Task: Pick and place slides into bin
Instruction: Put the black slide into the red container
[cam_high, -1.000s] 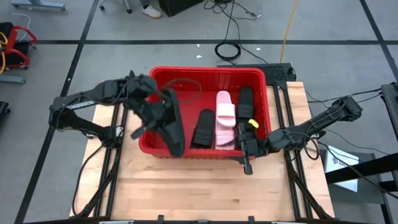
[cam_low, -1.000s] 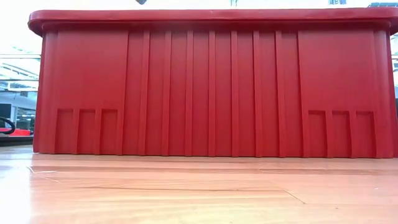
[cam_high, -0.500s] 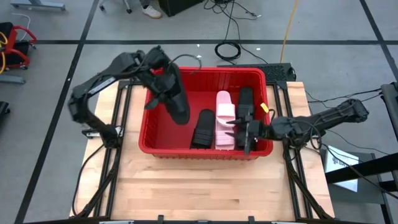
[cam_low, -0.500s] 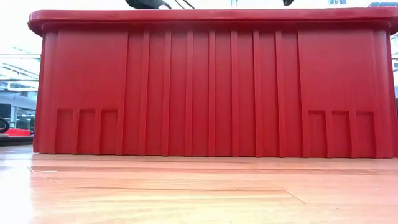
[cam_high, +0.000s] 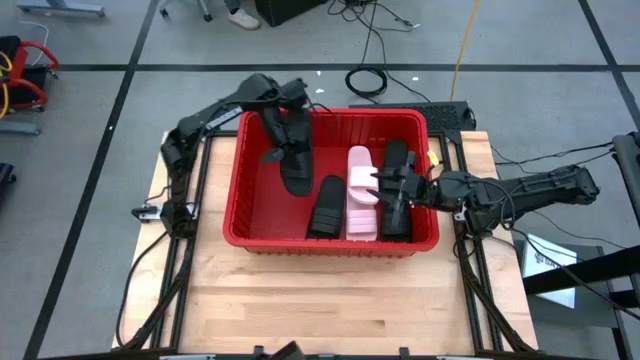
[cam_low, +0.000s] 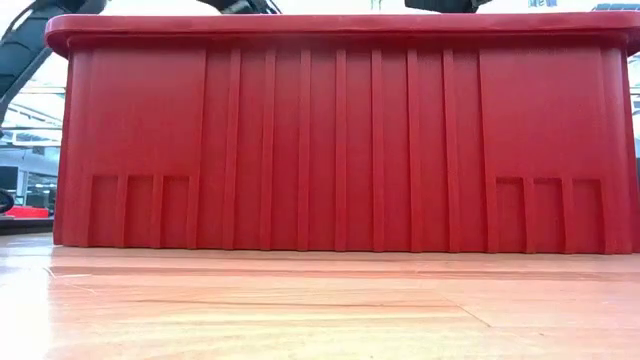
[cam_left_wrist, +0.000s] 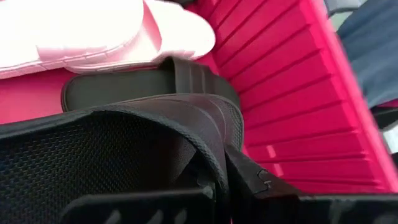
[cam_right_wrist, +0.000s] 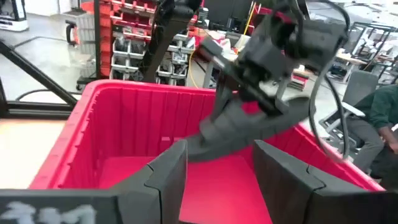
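Your left end effector (cam_high: 285, 140) now hangs over the inside of the bin (cam_high: 330, 243), clamped on a black slide (cam_high: 297, 160). A second ago that slide was already over the bin, just inside the wall facing the tabletop's left edge, and it has since been lowered and carried farther in. The drop looks like the step left for this one.

Your right end effector (cam_high: 390, 188) has also moved toward the far side of the bin. It hovers above the bin, higher than the rim, with fingers (cam_right_wrist: 163, 171) spread and empty, over a black slide against the right wall (cam_high: 396, 190).

A pale pink slide (cam_high: 361, 192) and another black slide (cam_high: 326, 208) lie side by side on the bin floor. The bin sits toward the far edge of the tabletop (cam_high: 330, 300).
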